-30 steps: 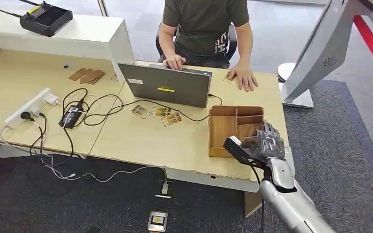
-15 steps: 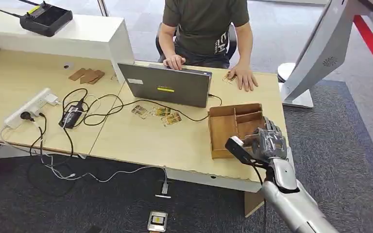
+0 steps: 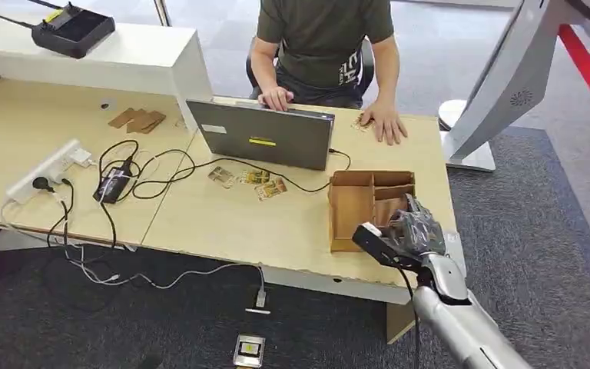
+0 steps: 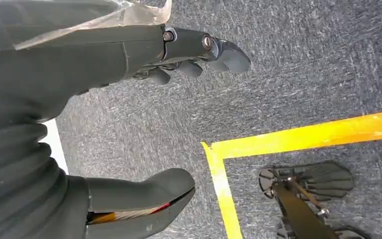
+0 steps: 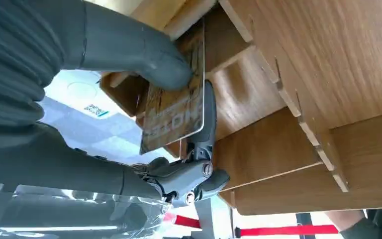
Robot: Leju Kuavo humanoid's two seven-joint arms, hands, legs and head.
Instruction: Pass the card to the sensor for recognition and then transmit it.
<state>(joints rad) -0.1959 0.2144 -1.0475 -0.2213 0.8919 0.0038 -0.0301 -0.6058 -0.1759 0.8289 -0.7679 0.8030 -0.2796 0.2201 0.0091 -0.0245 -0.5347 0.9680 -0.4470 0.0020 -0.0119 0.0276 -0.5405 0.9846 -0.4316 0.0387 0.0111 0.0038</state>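
The right hand (image 5: 144,99) pinches a card (image 5: 176,107) inside a wooden box (image 3: 362,201) on the table (image 3: 223,223); the left hand (image 4: 79,114) hangs released.

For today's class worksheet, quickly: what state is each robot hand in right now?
Left robot hand: open, holding nothing, hanging over the carpet.
Right robot hand: pinching a card between thumb and finger, at the wooden box.

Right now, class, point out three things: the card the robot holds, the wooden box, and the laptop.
card (image 5: 176,117): right wrist view, middle of its printed face.
wooden box (image 3: 349,207): head view, floor of its large left compartment.
laptop (image 3: 265,138): head view, back of its lid.
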